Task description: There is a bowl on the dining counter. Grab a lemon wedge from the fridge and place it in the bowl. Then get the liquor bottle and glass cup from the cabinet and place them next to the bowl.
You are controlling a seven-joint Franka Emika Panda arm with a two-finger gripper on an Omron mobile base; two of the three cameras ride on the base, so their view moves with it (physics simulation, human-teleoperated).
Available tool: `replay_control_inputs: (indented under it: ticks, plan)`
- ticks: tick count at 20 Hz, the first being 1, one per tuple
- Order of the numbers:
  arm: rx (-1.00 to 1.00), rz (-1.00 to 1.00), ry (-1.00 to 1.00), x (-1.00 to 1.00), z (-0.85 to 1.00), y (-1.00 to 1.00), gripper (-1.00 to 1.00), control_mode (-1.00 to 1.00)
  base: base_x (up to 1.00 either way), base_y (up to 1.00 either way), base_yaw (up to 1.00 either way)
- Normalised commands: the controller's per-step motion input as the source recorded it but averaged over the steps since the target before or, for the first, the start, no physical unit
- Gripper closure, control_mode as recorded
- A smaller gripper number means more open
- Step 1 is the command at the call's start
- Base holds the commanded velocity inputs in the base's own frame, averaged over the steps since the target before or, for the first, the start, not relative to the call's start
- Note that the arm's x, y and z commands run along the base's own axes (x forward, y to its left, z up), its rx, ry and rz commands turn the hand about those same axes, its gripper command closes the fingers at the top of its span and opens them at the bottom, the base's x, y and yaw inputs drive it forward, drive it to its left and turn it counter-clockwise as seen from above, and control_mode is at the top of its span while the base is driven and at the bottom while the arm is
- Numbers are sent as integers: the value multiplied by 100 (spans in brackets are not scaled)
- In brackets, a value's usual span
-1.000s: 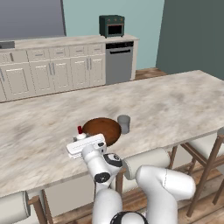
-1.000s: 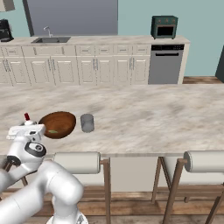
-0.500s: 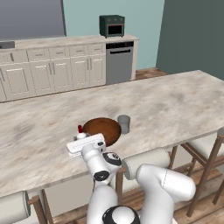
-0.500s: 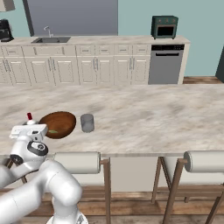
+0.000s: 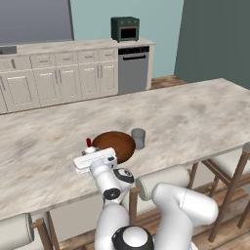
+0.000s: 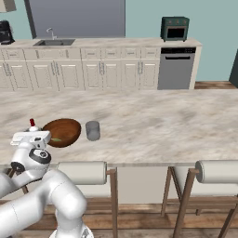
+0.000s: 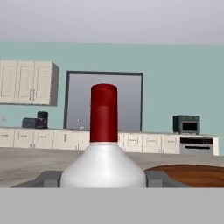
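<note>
The gripper (image 7: pixel 103 177) is grasping the liquor bottle (image 7: pixel 103 144) just left of the bowl (image 5: pixel 115 145) on the worktop (image 5: pixel 185 117); the glass cup (image 5: pixel 138 138) is standing on the bowl's right. Releasing while tilted could be tipping the bottle against the bowl.

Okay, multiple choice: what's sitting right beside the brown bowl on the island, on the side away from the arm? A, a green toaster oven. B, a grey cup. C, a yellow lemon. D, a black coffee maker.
B: a small grey cup stands on the island just beside the bowl, on the side away from the arm, while the toaster oven sits far back on the wall counter.
</note>
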Motion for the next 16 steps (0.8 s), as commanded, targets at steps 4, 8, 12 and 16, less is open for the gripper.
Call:
replay_control_inputs:
  ticks: [4,8,12,16]
  plan:
    - [0,0,0,0,-8,0,-100,-100,0,0,0]
    - [0,0,-1,-1,0,0,-100,-100,0,0,0]
    - [3,0,-1,-2,4,0,-100,-100,0,0,0]
    - [7,0,-2,-9,29,0,-100,-100,0,0,0]
